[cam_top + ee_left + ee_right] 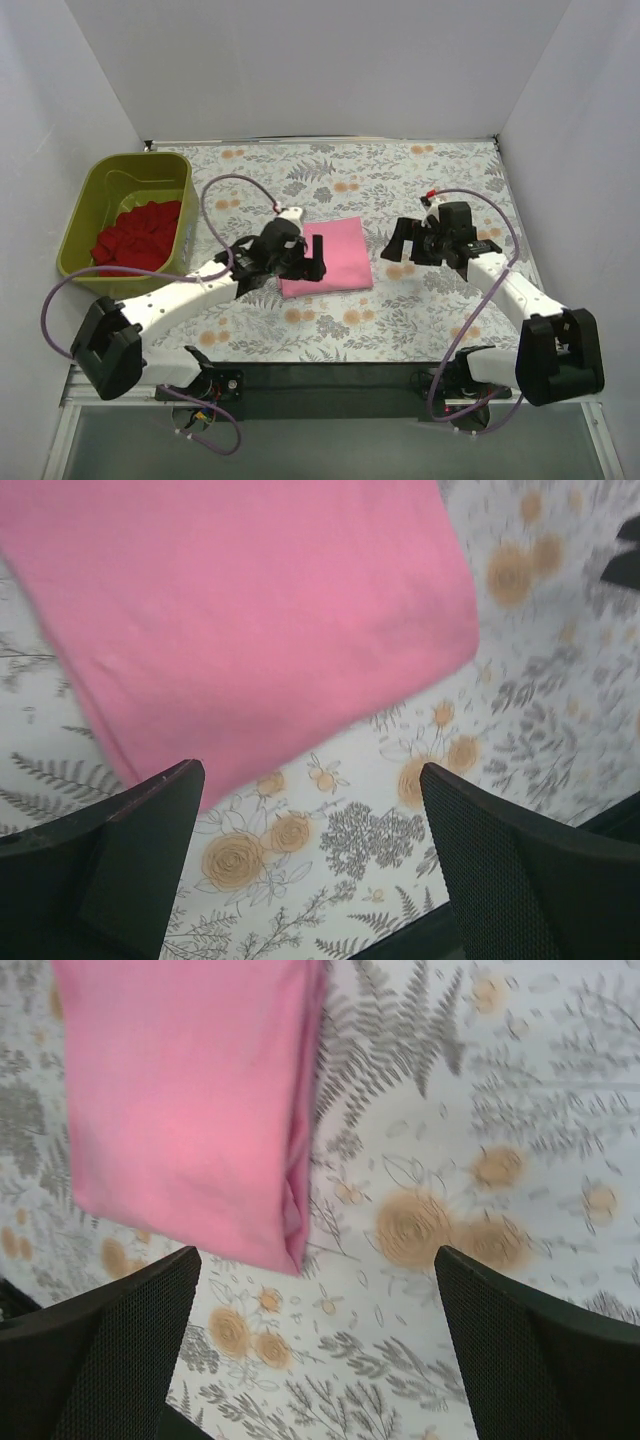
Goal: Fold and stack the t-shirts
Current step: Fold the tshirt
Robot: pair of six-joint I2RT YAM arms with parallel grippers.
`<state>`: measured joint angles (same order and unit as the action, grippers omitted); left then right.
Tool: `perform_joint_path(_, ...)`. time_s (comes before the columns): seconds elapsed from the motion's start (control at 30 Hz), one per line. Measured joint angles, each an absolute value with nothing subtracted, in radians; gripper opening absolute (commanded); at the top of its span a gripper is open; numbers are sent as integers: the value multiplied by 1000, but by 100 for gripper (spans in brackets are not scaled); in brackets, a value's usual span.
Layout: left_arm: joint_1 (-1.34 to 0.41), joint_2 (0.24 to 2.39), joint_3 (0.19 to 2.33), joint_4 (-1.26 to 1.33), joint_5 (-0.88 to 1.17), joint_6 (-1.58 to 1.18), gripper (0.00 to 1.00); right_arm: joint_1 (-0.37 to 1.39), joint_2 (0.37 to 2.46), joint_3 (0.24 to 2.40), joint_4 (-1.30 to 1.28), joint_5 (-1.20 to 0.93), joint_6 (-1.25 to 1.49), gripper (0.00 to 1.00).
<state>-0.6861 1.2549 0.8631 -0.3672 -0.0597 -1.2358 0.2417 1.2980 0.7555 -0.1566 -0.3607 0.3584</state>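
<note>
When I look from the top camera, I see the pink t-shirt (338,256) lying folded into a neat rectangle near the middle of the flowered table (420,180). The left gripper (305,262) is at the left edge of this shirt, and the right gripper (402,243) is to the right of the shirt, with a strip of bare table between them. The red t-shirt (140,235) lies crumpled inside the olive-green tub (130,165), which stands at the far left of the table, well apart from the pink one.

In the left wrist camera, the pink t-shirt (250,610) fills the upper part of the picture and lies flat. The two fingers (130,870) of the left gripper (310,870) stand wide apart, and only the table pattern is between them. The tip of the left finger overlaps the near edge of the shirt, but I cannot tell if it touches the cloth.

In the right wrist camera, the pink t-shirt (190,1110) is in the upper left, and its folded layers show along one edge. The right gripper (320,1360) also has its fingers (540,1360) spread wide, holding nothing, with the shirt's corner just ahead of the gap.
</note>
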Motion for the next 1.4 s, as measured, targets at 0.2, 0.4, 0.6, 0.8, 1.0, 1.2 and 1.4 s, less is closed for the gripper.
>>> perform_joint_path(0.2, -973, 1475, 944, -381, -261, -1076, 70, 241, 1139, 669, -323, -236, 351, 89)
perform_joint_path(0.4, -1099, 1679, 1003, -307, -383, -894, 64, 242, 1031, 581, -366, -185, 390, 85)
perform_joint_path(0.6, -1141, 1798, 1043, -241, -455, -756, 64, 241, 954, 508, -364, -187, 443, 85)
perform_joint_path(0.8, -1148, 1861, 1073, -155, -540, -686, 49, 241, 950, 475, -318, -239, 484, 85)
perform_joint_path(1.0, -1150, 1898, 1075, -117, -600, -653, 10, 241, 989, 435, -202, -338, 547, 85)
perform_joint_path(1.2, -1150, 1883, 1066, -107, -599, -662, 0, 241, 1095, 405, -31, -438, 639, 87)
perform_joint_path(1.4, -1148, 1831, 1036, -106, -571, -703, 0, 242, 1270, 405, 170, -524, 750, 91)
